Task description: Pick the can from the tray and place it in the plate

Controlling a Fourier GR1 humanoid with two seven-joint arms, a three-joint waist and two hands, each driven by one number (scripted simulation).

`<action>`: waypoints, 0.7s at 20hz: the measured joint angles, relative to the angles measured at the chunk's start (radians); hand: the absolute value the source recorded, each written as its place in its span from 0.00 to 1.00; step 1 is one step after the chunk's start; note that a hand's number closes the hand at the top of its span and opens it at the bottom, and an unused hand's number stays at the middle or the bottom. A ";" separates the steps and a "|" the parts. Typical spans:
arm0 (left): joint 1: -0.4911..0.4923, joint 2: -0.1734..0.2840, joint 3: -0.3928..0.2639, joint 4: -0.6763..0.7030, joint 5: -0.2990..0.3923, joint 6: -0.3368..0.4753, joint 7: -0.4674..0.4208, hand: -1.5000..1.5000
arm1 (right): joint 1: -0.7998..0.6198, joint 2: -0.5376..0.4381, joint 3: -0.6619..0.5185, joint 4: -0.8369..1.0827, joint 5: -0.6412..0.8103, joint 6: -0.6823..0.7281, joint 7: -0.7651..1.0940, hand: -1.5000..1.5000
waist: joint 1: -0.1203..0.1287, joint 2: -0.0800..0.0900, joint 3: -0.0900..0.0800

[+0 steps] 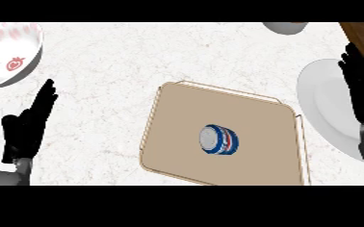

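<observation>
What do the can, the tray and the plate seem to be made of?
The can: probably metal, from its grey shiny top and printed blue-red band. The tray: matte tan, perhaps plastic or wood; no grain shows. The plate: plain smooth white, likely ceramic.

The left hand (25, 125) is matte black, with long, slender, tapering fingers and a broader black palm. Below it, a short piece of grey forearm (13, 173) shows at the wrist. The right hand (353, 72) is likewise black, seen only as narrow dark fingers.
</observation>
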 measured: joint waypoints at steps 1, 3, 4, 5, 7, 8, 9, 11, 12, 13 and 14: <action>0.010 -0.011 -0.003 -0.004 0.000 0.003 0.003 0.50 | -0.019 0.002 0.019 -0.017 0.011 0.008 0.018 1.00 | -0.006 -0.002 0.002; 0.010 -0.042 -0.023 0.009 0.010 -0.006 0.018 0.50 | -0.098 -0.006 0.078 -0.064 0.032 0.053 0.054 1.00 | -0.002 -0.003 0.002; 0.007 -0.059 -0.036 0.011 0.018 -0.014 0.030 0.50 | -0.144 -0.009 0.112 -0.086 0.043 0.083 0.066 1.00 | 0.009 -0.002 0.001; 0.003 -0.078 -0.052 0.013 0.027 -0.024 0.045 0.50 | -0.193 -0.011 0.144 -0.108 0.050 0.118 0.073 1.00 | 0.022 0.000 0.000; -0.001 -0.110 -0.080 0.013 0.040 -0.042 0.060 0.50 | -0.274 -0.064 0.212 -0.139 0.121 0.183 0.073 1.00 | 0.045 -0.001 -0.012; -0.005 -0.125 -0.089 0.011 0.050 -0.051 0.069 0.50 | -0.314 -0.100 0.240 -0.147 0.179 0.193 0.081 1.00 | 0.046 -0.003 -0.011; -0.009 -0.146 -0.099 0.008 0.057 -0.053 0.074 0.50 | -0.360 -0.106 0.261 -0.147 0.223 0.190 0.099 0.00 | 0.044 -0.003 -0.007; -0.017 -0.177 -0.109 0.006 0.067 -0.050 0.097 0.50 | -0.441 -0.072 0.304 -0.142 0.287 0.175 0.126 0.00 | 0.033 -0.004 0.000; -0.023 -0.191 -0.112 0.012 0.068 -0.047 0.104 0.50 | -0.468 -0.045 0.320 -0.138 0.306 0.169 0.129 0.00 | 0.024 -0.005 0.002; -0.020 -0.199 -0.110 0.011 0.068 -0.043 0.108 0.50 | -0.483 -0.020 0.326 -0.126 0.314 0.167 0.116 0.00 | 0.016 -0.006 0.005; -0.014 -0.204 -0.106 0.014 0.070 -0.043 0.107 0.50 | -0.493 0.004 0.334 -0.119 0.320 0.168 0.103 0.00 | 0.010 -0.007 0.007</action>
